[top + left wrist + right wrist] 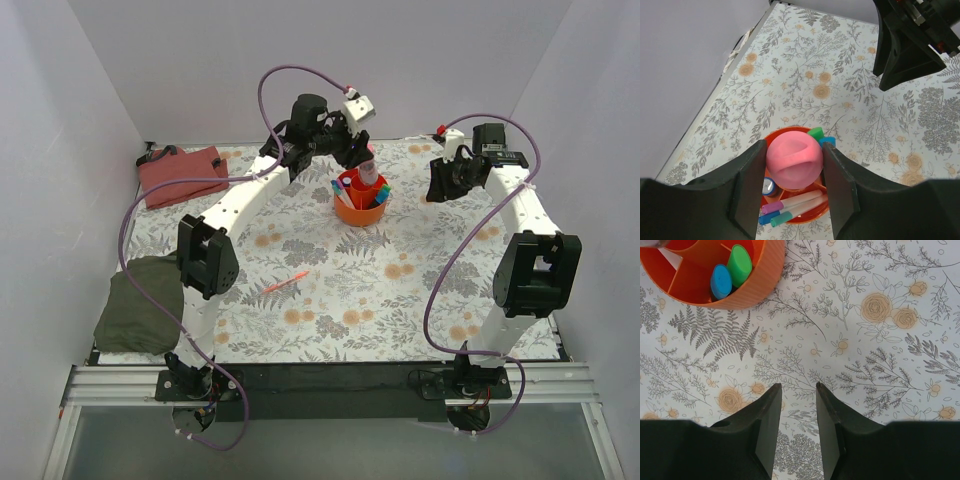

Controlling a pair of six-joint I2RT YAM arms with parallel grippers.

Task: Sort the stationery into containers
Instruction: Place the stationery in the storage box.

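The round orange cup (360, 205) with a red divided inside stands at the far middle of the table. My left gripper (362, 160) hangs right above it, shut on the pink tube (793, 161), which points end-on down into the cup (805, 212). Three white felt-tips (792, 205) with purple, blue and teal caps lie in one section. The blue- and green-capped highlighters (730, 272) stand in another section of the cup (760, 275). A thin orange-red pen (285, 283) lies loose on the table nearer the arms. My right gripper (798, 390) is open and empty over bare cloth, right of the cup.
A floral cloth (400, 300) covers the table. A reddish pouch (180, 175) lies at the far left and an olive-green cloth (140, 305) at the near left. White walls close in the back and sides.
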